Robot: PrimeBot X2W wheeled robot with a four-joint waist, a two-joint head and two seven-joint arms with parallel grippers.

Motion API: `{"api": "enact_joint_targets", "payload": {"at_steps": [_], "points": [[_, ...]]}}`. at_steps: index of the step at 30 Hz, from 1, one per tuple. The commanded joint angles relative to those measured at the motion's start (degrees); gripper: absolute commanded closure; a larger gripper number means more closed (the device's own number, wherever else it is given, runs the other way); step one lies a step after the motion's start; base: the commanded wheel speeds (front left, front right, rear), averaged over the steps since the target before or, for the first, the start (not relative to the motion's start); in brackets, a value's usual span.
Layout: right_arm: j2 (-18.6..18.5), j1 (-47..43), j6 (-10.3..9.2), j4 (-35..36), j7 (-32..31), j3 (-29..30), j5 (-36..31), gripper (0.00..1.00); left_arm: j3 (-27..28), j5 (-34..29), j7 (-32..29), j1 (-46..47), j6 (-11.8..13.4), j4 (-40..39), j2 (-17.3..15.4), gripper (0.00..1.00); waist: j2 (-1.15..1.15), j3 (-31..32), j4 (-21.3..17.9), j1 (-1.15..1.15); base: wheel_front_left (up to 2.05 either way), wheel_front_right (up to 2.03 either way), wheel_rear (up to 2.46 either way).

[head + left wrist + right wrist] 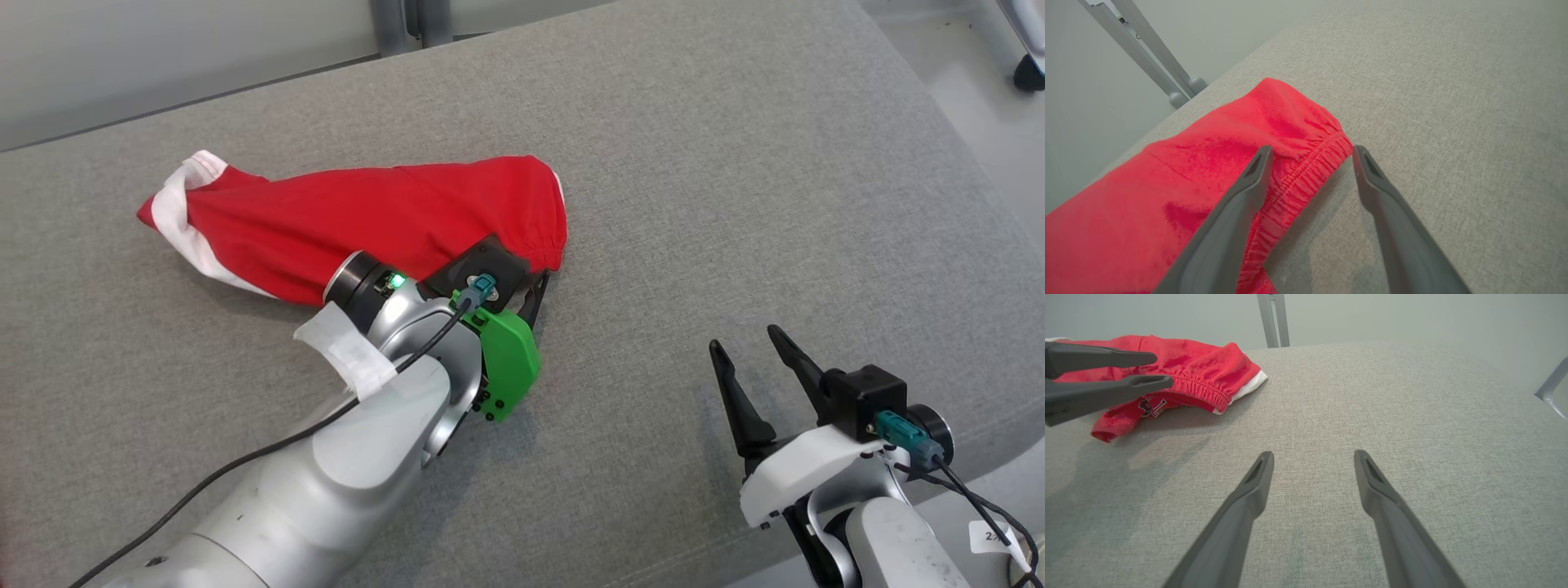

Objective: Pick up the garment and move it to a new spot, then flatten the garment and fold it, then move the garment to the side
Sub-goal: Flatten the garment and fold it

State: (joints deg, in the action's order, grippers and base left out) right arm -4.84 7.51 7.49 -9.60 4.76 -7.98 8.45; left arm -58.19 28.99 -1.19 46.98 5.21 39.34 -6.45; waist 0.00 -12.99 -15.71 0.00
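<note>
Now | left end effector [1311, 150] spread wide | garment [1167, 183] hem between fingers [1237, 212]

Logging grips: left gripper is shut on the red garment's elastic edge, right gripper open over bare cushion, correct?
No. The left wrist view shows the left gripper open, jaws astride the elastic edge of the garment. The right gripper is open over bare cushion.

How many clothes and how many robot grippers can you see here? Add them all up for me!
red garment: 1
grippers, the left gripper and the right gripper: 2
total: 3
</note>
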Motion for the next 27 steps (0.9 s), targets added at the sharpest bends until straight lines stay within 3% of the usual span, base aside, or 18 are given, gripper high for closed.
{"api": "enact_joint_targets", "payload": {"at_steps": [1, 11, 12, 14, 21, 27], "points": [[0.21, 0.92, 0.00, -0.23, 0.60, -0.04, 0.20, 0.00, -0.39, -0.85, 0.25, 1.17, 0.03, 0.39, -0.66, 0.00, 0.00, -2.43, -2.42, 0.00, 0.00, 0.00, 0.00], [1.07, 1.92, 0.00, -1.81, 2.16, -0.15, 0.43, 0.00, -2.85, -4.20, 1.24, 2.94, 1.88, 3.77, -2.48, 0.00, 0.00, -3.86, -3.61, 0.00, 0.00, 0.00, 0.00], [1.14, 2.04, 0.00, -1.90, 2.23, -0.19, 0.44, 0.00, -2.66, -4.06, 1.25, 2.99, 2.14, 4.21, -2.59, 0.15, 0.00, -3.97, -3.65, 0.00, 0.00, 0.00, 0.00], [1.23, 2.15, 0.00, -2.10, 2.43, -0.25, 0.35, 0.00, -2.27, -3.59, 1.75, 3.10, 2.32, 4.75, -2.67, 1.00, 0.00, -4.20, -3.64, 0.00, 0.00, 0.00, 0.00], [1.42, 2.55, 0.00, -2.81, 2.80, -0.07, -0.03, 0.00, 0.19, -1.69, 4.91, 4.44, 3.33, 5.90, -2.32, 1.00, 0.00, -4.39, -2.63, 0.00, 0.00, 0.00, 0.00], [1.46, 2.72, 0.00, -2.92, 2.49, -0.18, -0.19, 0.00, 0.32, -1.11, 5.27, 5.08, 2.45, 6.61, -2.28, 1.00, 0.00, -3.69, -1.83, 0.00, 0.00, 0.00, 0.00]]}}
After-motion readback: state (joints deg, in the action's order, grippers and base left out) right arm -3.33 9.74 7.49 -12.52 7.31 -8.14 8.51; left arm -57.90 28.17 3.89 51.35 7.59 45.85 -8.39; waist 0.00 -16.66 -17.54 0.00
